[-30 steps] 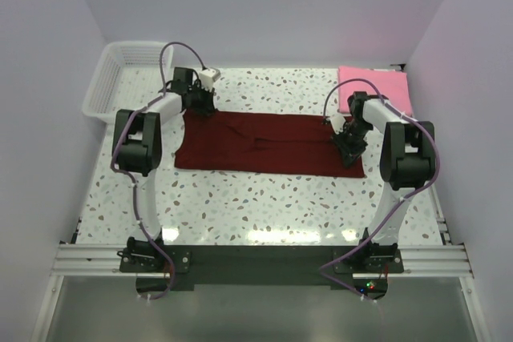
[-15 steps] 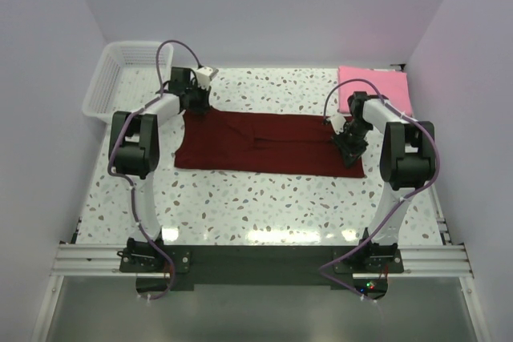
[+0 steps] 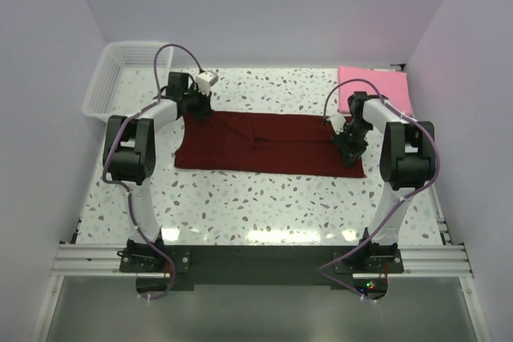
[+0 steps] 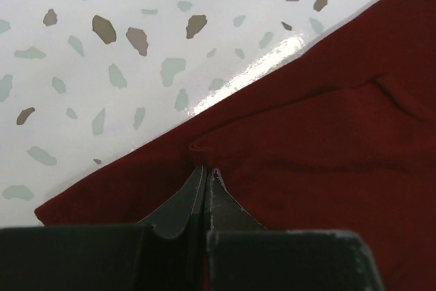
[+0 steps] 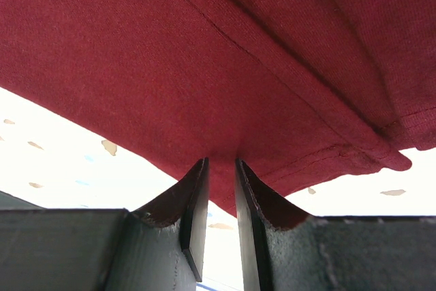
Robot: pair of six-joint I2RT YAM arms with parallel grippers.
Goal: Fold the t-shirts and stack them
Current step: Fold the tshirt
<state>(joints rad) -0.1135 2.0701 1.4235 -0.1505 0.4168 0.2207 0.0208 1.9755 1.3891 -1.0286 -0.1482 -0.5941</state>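
Note:
A dark red t-shirt (image 3: 264, 143), folded into a long strip, lies across the middle of the speckled table. My left gripper (image 3: 198, 104) sits at its far left corner. In the left wrist view the gripper (image 4: 206, 170) is shut, pinching a small pucker of the red cloth (image 4: 327, 134) near its edge. My right gripper (image 3: 350, 148) is at the shirt's right end. In the right wrist view the gripper (image 5: 222, 161) is part open over the red cloth (image 5: 204, 52), which lies on the table. A folded pink t-shirt (image 3: 377, 86) lies at the back right.
A white plastic basket (image 3: 112, 78) stands at the back left corner. Bare speckled table (image 3: 264, 206) runs in front of the red shirt. Pale walls close in on the left, right and back.
My left arm's elbow has swung a little to the left and its gripper has edged slightly to the front at the shirt's corner. The right arm and the shirt look unchanged.

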